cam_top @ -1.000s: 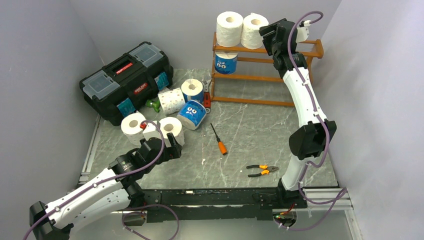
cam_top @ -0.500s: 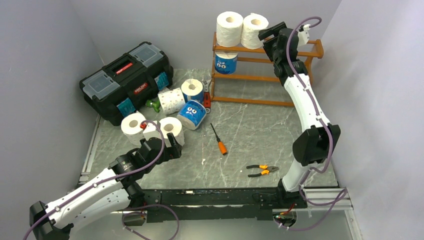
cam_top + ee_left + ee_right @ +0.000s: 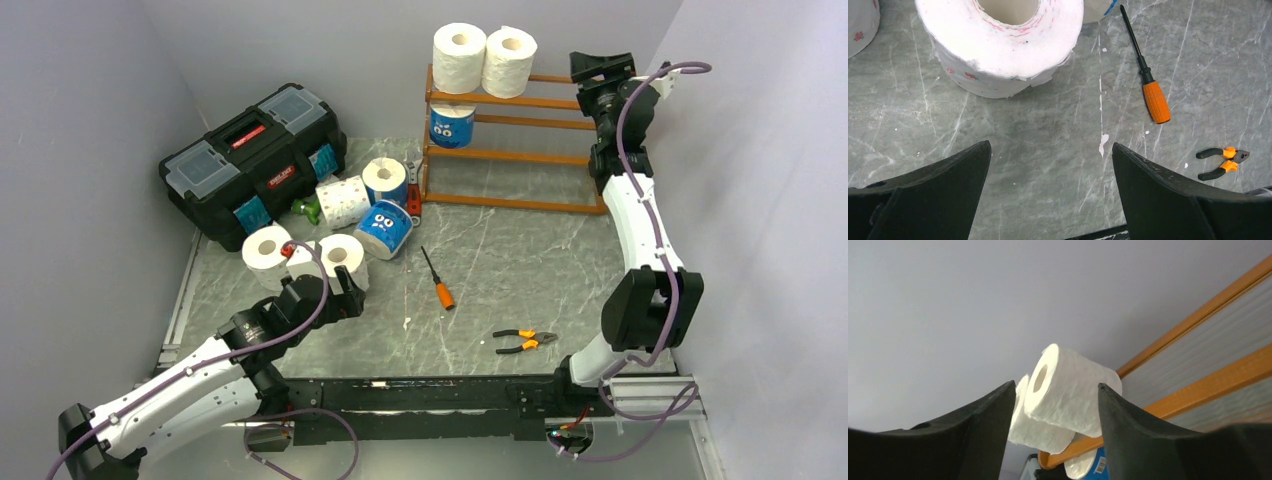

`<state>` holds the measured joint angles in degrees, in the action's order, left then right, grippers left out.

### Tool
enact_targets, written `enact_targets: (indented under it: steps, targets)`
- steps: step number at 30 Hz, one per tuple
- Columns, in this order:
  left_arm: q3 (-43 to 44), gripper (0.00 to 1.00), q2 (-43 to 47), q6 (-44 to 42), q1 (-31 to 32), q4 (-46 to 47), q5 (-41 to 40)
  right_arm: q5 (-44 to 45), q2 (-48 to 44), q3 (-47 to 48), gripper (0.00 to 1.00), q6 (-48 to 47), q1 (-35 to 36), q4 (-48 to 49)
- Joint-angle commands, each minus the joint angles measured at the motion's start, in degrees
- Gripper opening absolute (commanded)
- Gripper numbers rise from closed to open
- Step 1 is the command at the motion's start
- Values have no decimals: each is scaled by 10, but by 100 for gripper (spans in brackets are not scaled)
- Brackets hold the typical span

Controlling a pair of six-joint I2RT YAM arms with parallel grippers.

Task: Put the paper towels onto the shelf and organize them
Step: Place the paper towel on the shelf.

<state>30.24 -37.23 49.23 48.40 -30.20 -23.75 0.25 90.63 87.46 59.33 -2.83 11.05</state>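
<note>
The wooden shelf (image 3: 520, 153) stands at the back. Two white rolls (image 3: 459, 56) (image 3: 509, 60) sit on its top tier and a blue-wrapped roll (image 3: 451, 125) on the middle tier. They also show in the right wrist view, white roll (image 3: 1073, 390). On the table lie white rolls (image 3: 267, 250) (image 3: 343, 256) (image 3: 343, 201) and blue-wrapped rolls (image 3: 385, 181) (image 3: 385, 228). My right gripper (image 3: 600, 68) is open and empty, right of the top tier. My left gripper (image 3: 340, 295) is open and empty just short of a white roll (image 3: 1000, 42).
A black toolbox (image 3: 250, 160) stands at the back left. An orange-handled screwdriver (image 3: 437, 279) and orange pliers (image 3: 524, 342) lie on the table; both show in the left wrist view, screwdriver (image 3: 1148, 75), pliers (image 3: 1222, 161). A green object (image 3: 308, 209) sits by the toolbox.
My right gripper has moved away from the second white roll on the top tier and drawn back to the right. The left arm has not moved.
</note>
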Motion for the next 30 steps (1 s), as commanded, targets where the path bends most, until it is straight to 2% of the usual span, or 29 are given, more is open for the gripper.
enact_targets:
  steps: [1,10,21,26,30]
  targets:
    - [5,97,9,4,-1,20,7,-86,37,-4,57,65,-27,89]
    - [7,97,6,10,0,16,1,-108,99,37,33,57,-28,101]
    - [8,97,-8,9,-1,22,2,-148,164,86,32,67,-16,85]
    - [-4,97,10,19,0,17,1,-165,193,128,32,53,2,59]
    - [-11,97,30,25,-1,8,-2,-166,198,126,32,52,12,61]
